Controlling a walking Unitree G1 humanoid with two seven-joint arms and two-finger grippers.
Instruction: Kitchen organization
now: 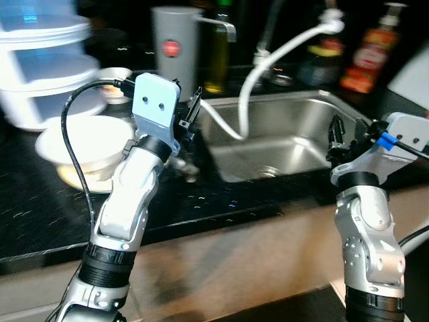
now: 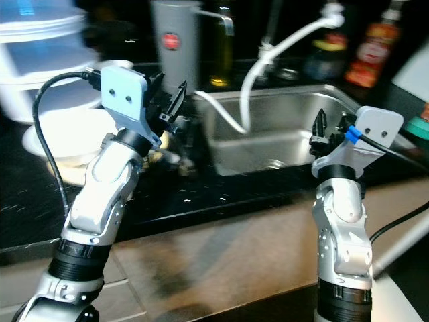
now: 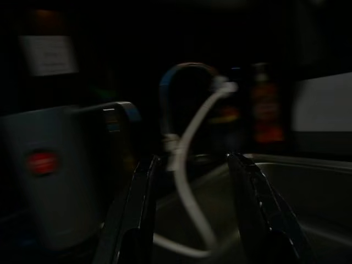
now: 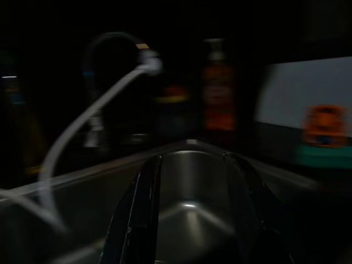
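Both arms are raised over the black speckled tabletop, nothing picked up yet; this looks like the approach step. The left pincer is spread and empty beside the steel sink; the right pincer, also spread, hovers at the sink's right rim. Next likely calls for choosing a target, perhaps the white bowl at the left or the smooth grey jug behind.
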